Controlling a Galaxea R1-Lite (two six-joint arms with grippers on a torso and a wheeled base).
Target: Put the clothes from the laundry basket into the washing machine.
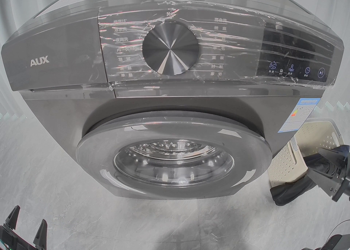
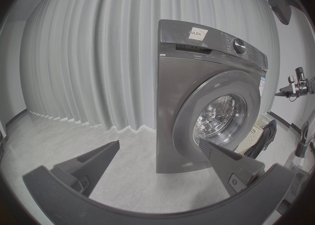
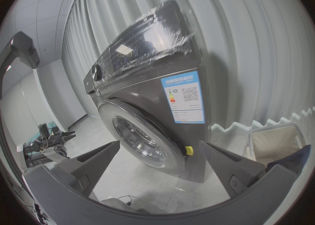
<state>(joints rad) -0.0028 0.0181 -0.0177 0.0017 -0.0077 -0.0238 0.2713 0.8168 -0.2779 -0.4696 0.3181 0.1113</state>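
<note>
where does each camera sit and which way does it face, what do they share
Head view: on the head, looking forward and down at the washing machine front; the left gripper shows at lower left.
Left wrist view: on the left wrist, facing the machine from the robot's left, past its open fingers.
Right wrist view: on the right wrist, facing the machine from the right, past the open right gripper.
Shared: all three show the closed door, the laundry basket and the dark garment on it.
</note>
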